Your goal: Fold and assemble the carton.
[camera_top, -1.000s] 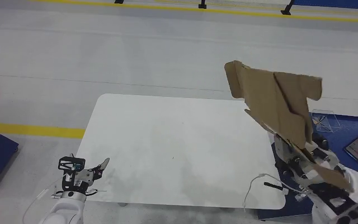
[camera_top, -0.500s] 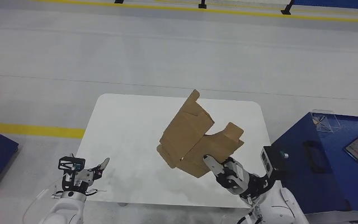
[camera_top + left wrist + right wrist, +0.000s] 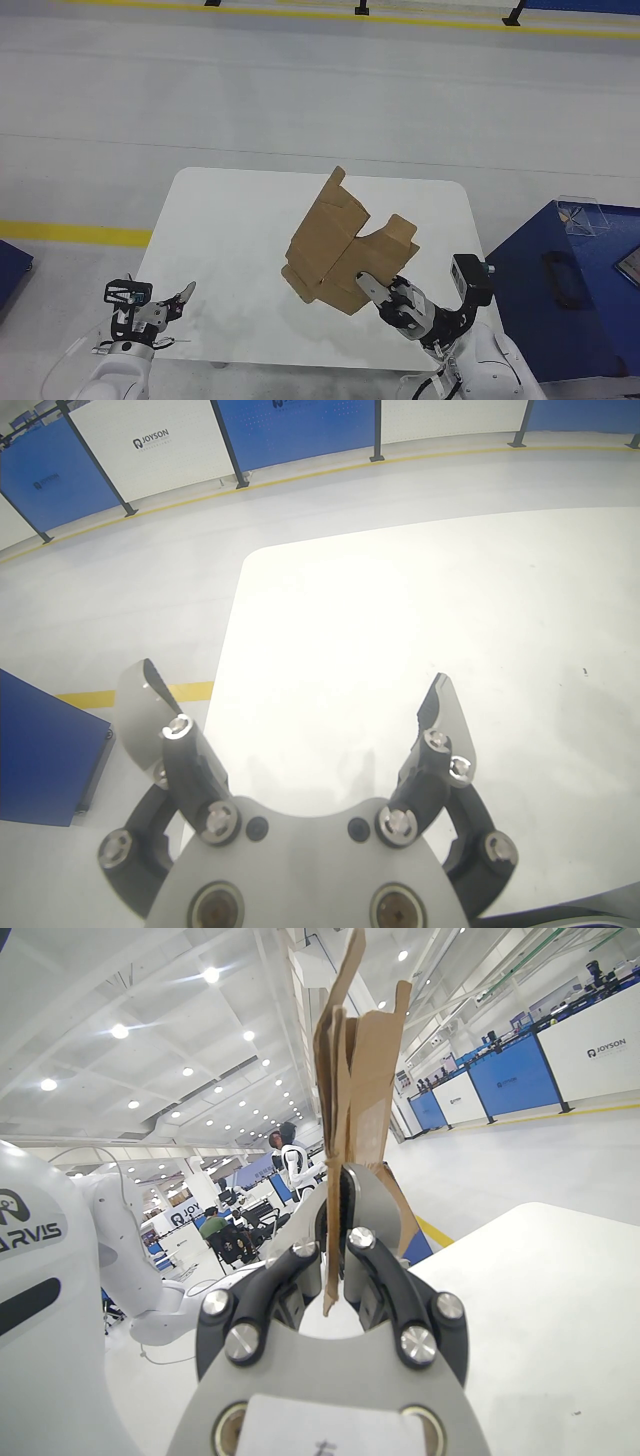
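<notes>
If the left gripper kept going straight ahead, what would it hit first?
Likely the barrier panels far beyond the white table: the open left gripper points level above its bare top, nothing nearer ahead, though depth is unclear.

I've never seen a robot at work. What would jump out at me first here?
First the flat brown carton, lifted in the air above the white table and pinched at its lower edge by the right gripper. Then the left gripper, open and holding nothing, by the table's near left corner.
</notes>
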{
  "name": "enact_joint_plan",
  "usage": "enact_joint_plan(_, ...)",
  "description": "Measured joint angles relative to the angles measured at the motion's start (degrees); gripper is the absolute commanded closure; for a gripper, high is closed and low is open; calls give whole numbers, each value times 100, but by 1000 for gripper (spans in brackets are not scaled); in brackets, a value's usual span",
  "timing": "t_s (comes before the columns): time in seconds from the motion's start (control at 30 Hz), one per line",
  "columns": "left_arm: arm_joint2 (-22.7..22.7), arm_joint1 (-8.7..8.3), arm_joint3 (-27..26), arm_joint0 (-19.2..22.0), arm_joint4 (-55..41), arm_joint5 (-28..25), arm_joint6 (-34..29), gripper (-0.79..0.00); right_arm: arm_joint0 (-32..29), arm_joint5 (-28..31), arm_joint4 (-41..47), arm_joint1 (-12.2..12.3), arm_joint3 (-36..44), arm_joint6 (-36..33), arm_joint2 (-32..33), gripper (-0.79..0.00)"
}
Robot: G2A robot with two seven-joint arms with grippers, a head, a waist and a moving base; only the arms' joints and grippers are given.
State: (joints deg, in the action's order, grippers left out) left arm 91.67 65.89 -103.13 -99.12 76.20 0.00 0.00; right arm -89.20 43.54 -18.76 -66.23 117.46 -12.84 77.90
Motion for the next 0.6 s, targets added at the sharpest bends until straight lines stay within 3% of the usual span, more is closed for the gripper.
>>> enact_joint_plan(0.17,-1,0,-1,0,-1,-1,-1,-785,-11,-18,19,-2,-13,13,-17,0)
enact_joint_plan(0.27,-38,24,-257,18,-350,-55,-312,-785,91,-178,683,25,-285,-217,-160,0)
enact_joint_plan(0.4,-122,115,-789,208,-1811,267,-1020,-785,728,-339,2710,116,-1304,-1596,-123,0)
enact_joint_plan(0.6,18,172,-1022,603,-4943,-68,-2504,-785,1702,-747,4951,111,-3000,-3563,-636,0)
